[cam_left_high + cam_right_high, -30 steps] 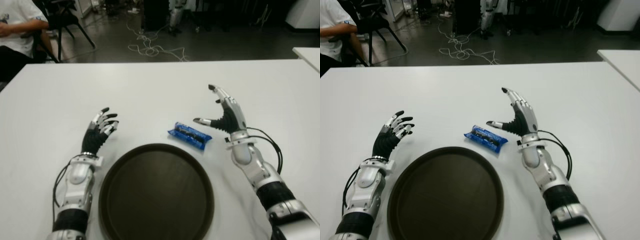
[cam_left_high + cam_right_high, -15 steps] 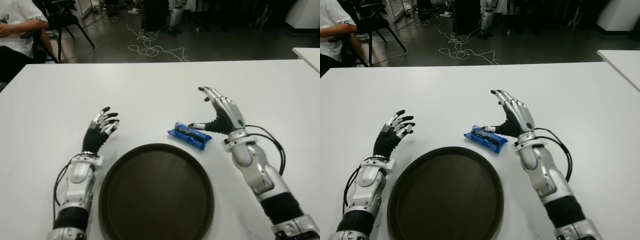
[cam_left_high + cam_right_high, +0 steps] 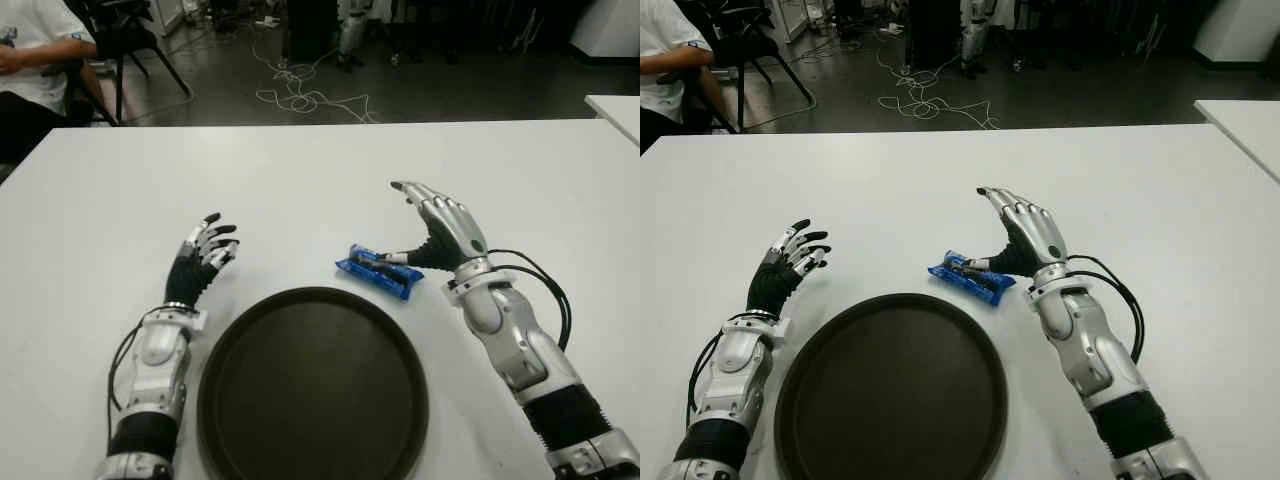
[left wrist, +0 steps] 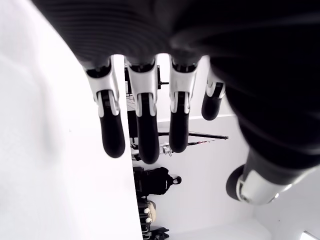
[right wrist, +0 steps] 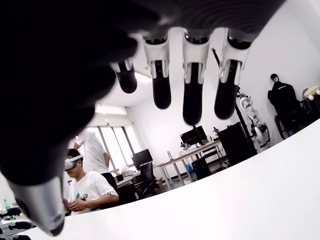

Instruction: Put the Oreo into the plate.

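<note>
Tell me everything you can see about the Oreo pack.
The Oreo pack is a small blue wrapper, glossy like plastic film, with dark print. It lies flat and slanted on the white table, just beyond the dark round plate, apart from its rim. The right hand, fingers spread, has its thumb at the pack's right end.

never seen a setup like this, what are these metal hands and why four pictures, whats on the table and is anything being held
These are the two arms of a humanoid robot, each ending in a hand with several fingers. Two pictures come from cameras in its head, looking down at the white table. The other two come from cameras on its wrists, looking along the fingers of each hand.

On the table lie a round dark plate and, just beyond its far rim, a blue Oreo pack. The right hand is at the pack, thumb by its right end, fingers open above it. It is not gripping it. The left hand shows left of the plate, open and empty. A person sits at the far left.
</note>
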Available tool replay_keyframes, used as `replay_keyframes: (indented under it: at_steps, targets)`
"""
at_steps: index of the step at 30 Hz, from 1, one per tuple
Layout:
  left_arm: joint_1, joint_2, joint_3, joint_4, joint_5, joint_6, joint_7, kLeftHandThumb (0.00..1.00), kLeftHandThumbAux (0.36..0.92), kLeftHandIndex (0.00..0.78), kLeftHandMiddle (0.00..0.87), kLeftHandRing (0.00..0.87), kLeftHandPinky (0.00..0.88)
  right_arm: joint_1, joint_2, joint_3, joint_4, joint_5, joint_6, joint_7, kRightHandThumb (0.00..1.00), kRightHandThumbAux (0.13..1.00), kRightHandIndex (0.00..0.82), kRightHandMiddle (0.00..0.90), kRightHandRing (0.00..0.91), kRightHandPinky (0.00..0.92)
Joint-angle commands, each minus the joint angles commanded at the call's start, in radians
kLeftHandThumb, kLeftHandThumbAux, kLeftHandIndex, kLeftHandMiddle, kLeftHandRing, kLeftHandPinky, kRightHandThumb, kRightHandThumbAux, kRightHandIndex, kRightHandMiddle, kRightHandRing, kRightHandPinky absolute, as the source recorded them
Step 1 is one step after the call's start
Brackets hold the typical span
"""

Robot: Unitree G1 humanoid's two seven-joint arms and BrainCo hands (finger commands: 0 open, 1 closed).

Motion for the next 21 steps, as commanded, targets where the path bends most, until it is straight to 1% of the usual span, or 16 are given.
replay_keyframes:
  at_steps: [4,7,16,21]
  targets:
    - [-0.001,0.002,-0.002,0.005,0.005,-0.003,0.001,0.371,0.661,0.121,0.251,0.277,0.306,0.0,0.007,0.005,0.007,0.001,-0.002,-0.006,0.0,0.7,0.125,0.218,0.274,0.305]
    - [-0.003,0.001,-0.002,0.008,0.005,-0.008,0.002,0.382,0.664,0.122,0.252,0.279,0.312,-0.017,0.016,0.014,0.055,0.003,-0.011,-0.018,0.0,0.701,0.123,0.216,0.273,0.304]
    - [-0.005,0.002,-0.005,0.016,0.017,-0.02,0.013,0.343,0.651,0.122,0.252,0.276,0.301,-0.009,0.013,0.04,0.0,-0.011,0.023,0.026,0.0,0.731,0.121,0.211,0.264,0.305]
    - [-0.007,0.002,-0.005,0.017,0.022,-0.021,0.014,0.344,0.647,0.118,0.246,0.273,0.299,-0.014,0.005,0.05,0.014,-0.016,0.0,0.017,0.0,0.743,0.12,0.206,0.256,0.302]
